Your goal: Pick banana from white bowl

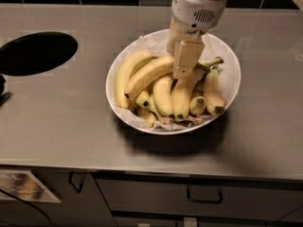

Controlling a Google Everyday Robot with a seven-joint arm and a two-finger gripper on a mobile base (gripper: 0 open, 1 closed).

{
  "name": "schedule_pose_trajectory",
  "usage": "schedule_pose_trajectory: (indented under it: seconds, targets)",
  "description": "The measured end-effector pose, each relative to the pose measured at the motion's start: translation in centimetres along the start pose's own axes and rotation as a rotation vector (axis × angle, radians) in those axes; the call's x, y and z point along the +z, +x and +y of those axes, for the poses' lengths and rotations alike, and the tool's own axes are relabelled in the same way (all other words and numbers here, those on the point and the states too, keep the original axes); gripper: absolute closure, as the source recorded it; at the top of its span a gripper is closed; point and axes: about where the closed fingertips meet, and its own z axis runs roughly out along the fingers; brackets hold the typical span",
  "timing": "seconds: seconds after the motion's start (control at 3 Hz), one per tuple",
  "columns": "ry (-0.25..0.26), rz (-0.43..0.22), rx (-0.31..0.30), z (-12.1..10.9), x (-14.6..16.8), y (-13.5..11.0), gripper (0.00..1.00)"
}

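Note:
The white bowl [226, 51] stands on the steel counter, lined with crumpled white paper and full of bananas. The banana [149, 74], long, slim and gently curved, lies across the top of the pile. Its dark tip is at the left and its greenish-brown stem sticks out to the right. My gripper [186, 63] comes down from the top of the view and sits right on the banana's right half, near the stem, hiding that part.
Several shorter bananas with black tips [211, 94] lie under and beside the long one. A black oval opening [37, 53] is cut into the counter [61, 122] at the left. Drawers with handles [204, 196] are below the front edge.

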Motion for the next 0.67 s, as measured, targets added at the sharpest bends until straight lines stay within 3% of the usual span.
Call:
schedule_pose_trajectory:
  seconds: [0.67]
  targets:
    - [-0.009, 0.001, -0.001, -0.35, 0.51, -0.31, 0.49]
